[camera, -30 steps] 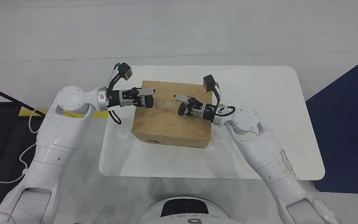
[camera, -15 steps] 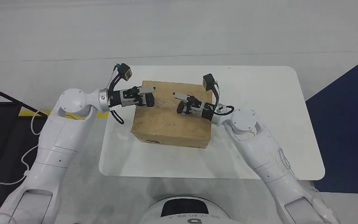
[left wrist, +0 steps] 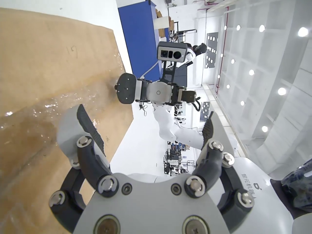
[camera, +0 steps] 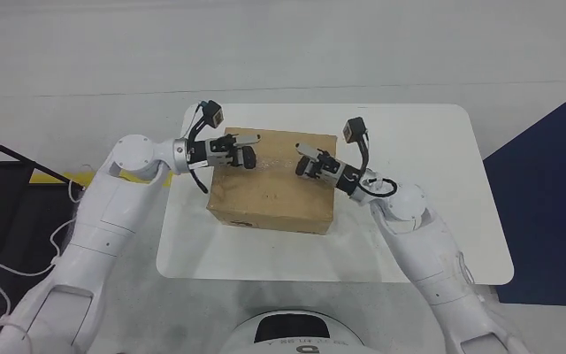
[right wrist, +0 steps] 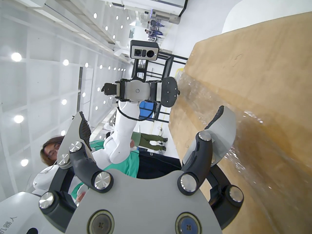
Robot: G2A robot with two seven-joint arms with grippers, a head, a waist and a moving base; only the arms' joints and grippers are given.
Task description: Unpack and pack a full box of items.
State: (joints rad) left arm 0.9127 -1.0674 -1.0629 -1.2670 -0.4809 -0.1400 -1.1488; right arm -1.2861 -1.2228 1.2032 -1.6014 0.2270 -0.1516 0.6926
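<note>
Top view, left to right. The left gripper hung over the left part of the box, its fingers spread wide with nothing between them. The brown cardboard box sat closed near the middle of the white table, toward its left half and back edge. The right gripper hung over the right part of the box top, facing the left one across the middle, its fingers equally wide apart and holding nothing.

Left wrist view. This view brought out a strip of glossy clear tape running along the box's top seam, which the top view rendered as a faint sheen. One ribbed finger lay just above the taped seam; contact with it could not be judged. The other finger stood clear of the box, in open air.

Right wrist view. The same taped seam appeared from the opposite end, with one finger close over the tape and the other off the box. The left gripper appeared edge-on at the far end of the seam, one round black pad turned toward the camera.
</note>
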